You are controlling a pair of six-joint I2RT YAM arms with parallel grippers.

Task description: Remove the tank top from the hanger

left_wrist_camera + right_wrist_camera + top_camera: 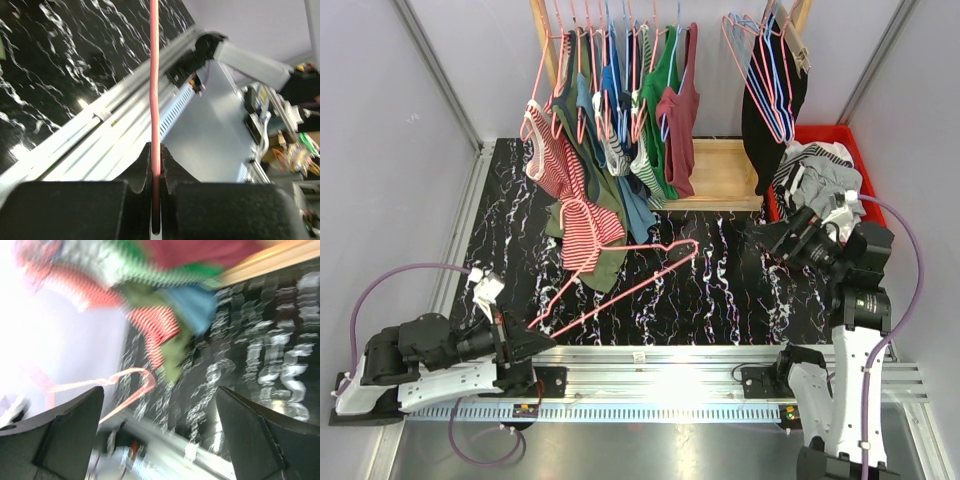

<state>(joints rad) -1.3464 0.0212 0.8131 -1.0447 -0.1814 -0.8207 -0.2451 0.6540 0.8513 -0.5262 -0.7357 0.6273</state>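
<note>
The black table (pixel 740 290) had a glossy, white-veined marble pattern. Soft tank tops (pixel 610 130), striped and plain, hung from the wooden rack (pixel 720 175). In the red plastic bin (pixel 842 135), a grey-and-white striped tank top (pixel 815 168) lay crumpled, off any hanger. A thin pink wire hanger (pixel 630 283) stretched bare over the table. The left gripper (pixel 528 330) was clamped on the hanger's end. The right gripper (pixel 775 240) stood spread wide, holding nothing, beside the bin.

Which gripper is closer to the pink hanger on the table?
Left. The left gripper is shut on the hanger, clamping its wire. The right gripper is open and apart from it, off to the right near the red bin.
</note>
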